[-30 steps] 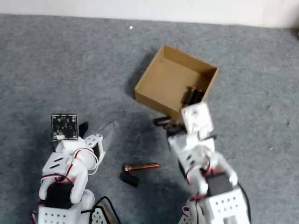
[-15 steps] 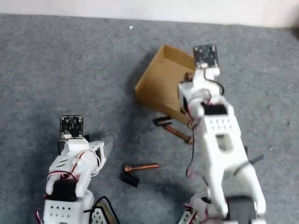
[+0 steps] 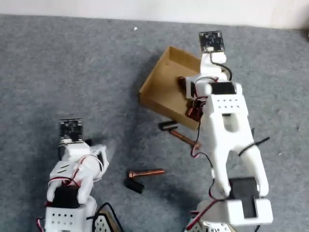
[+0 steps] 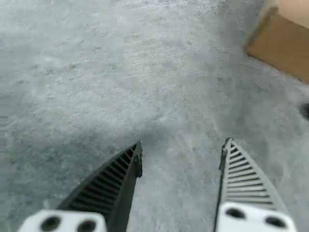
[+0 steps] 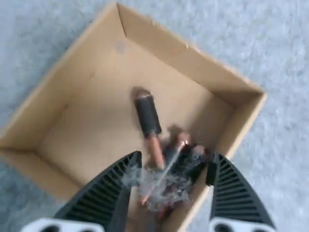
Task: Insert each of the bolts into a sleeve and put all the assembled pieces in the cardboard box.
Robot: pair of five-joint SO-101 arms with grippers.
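My right gripper (image 5: 171,159) hangs open above the cardboard box (image 5: 58,121). Below it in the box lies a copper bolt in a black sleeve (image 5: 147,116), with more bolt-and-sleeve pieces (image 5: 183,152) heaped by the near wall. From above, the right arm (image 3: 222,106) stretches over the box (image 3: 161,84). On the carpet, one loose bolt (image 3: 146,172) lies beside a black sleeve (image 3: 133,185). A second bolt (image 3: 186,138) and sleeve (image 3: 168,125) lie just before the box. My left gripper (image 4: 182,143) is open over bare carpet, holding nothing.
Grey carpet covers the whole work surface. The left arm (image 3: 72,169) sits low at the front left, well away from the box. A corner of the box (image 4: 285,43) shows beyond the left gripper.
The right arm has stretched forward from in front of the box to above it, uncovering the second bolt on the carpet. The left arm shifted only slightly.
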